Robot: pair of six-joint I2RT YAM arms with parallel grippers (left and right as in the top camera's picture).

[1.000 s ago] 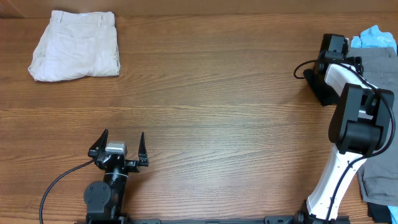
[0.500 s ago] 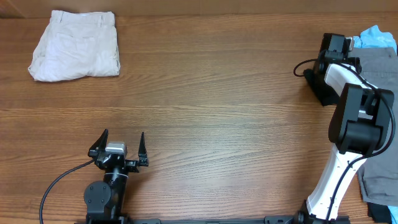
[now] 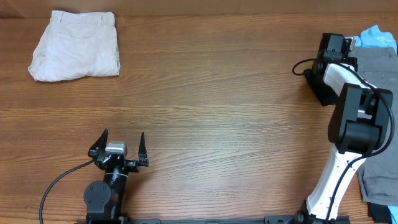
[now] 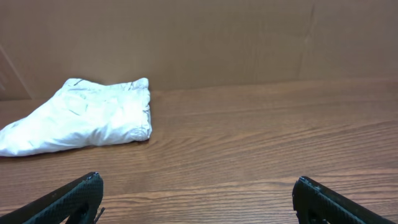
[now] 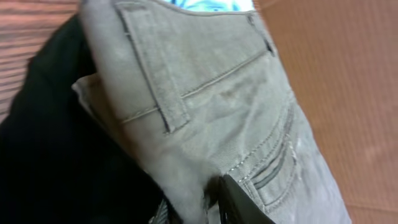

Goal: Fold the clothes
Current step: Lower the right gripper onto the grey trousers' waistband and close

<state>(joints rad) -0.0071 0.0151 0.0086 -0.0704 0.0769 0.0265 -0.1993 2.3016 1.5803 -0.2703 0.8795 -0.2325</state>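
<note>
Grey shorts (image 3: 378, 68) lie at the table's right edge, over a light blue tee (image 3: 375, 36). My right gripper (image 3: 349, 43) reaches their waistband corner. In the right wrist view the grey shorts (image 5: 211, 93) fill the frame, belt loop and pocket stitching showing, and my right gripper (image 5: 202, 202) pinches a fold of them, beside black cloth (image 5: 50, 143). A sliver of the blue tee (image 5: 211, 5) shows at the top. Folded cream shorts (image 3: 74, 45) lie far left. My left gripper (image 3: 123, 138) stands open near the front edge, holding nothing; in its own view the left gripper (image 4: 198, 186) faces the cream shorts (image 4: 87, 115).
A blue garment (image 3: 379, 211) shows at the bottom right corner under the grey cloth. The right arm's white link (image 3: 336, 174) rises from the front right. Bare wooden table (image 3: 217, 112) lies between the two arms.
My right gripper has closed down on the waistband edge of the grey shorts. Neither arm has visibly shifted, and the cream shorts lie as before.
</note>
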